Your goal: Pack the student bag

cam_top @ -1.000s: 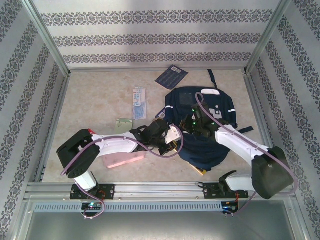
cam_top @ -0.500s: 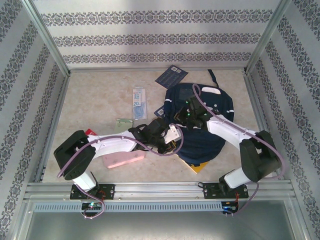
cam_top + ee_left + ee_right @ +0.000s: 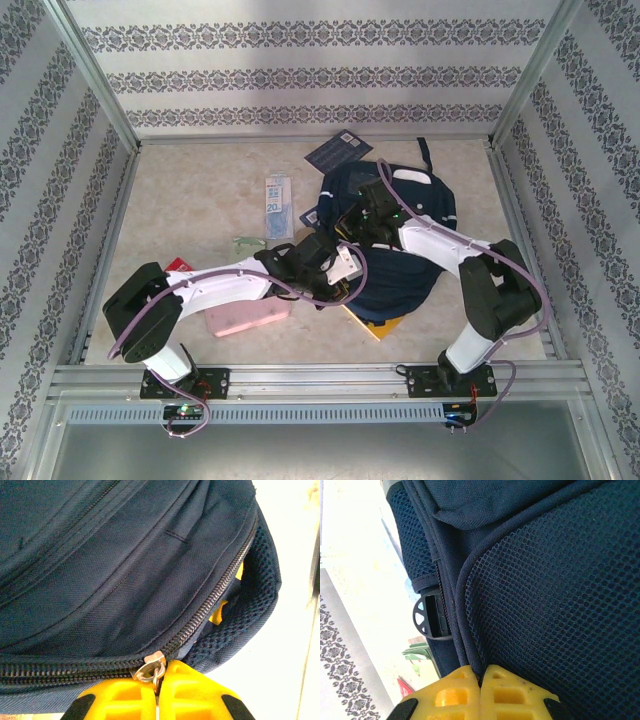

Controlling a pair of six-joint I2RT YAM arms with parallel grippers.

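**Left wrist view: left claw (image 3: 159, 677) pinches the zip pull (image 3: 150, 669) of the student bag (image 3: 125, 570)**

Its yellow fingers (image 3: 195, 690) are pressed together around the small metal tab. To the right of the tab the zip lies open, and something yellow (image 3: 220, 614) shows inside the gap. The right wrist view has the right claw (image 3: 481, 677) closed too. It appears to pinch the piped seam (image 3: 461, 600) that edges a mesh panel (image 3: 560, 580), with a black buckle (image 3: 432, 617) close by.

From above, the bag lies on the worktop (image 3: 190, 200), right of centre and toward the far side. Both arms reach onto it. A pink box (image 3: 245, 315) sits near the left arm.

The bag looks soft and floppy, made of woven cloth that will sag, fold and drag along rather than keep its shape. It probably slides easily on the smooth worktop, so any pull on the zip needs a second hold to brace it. The tab is small and smooth and could slip from a pinch if it is drawn off the line of the teeth. The seam is a firmer anchor than the mesh, which likely stretches.
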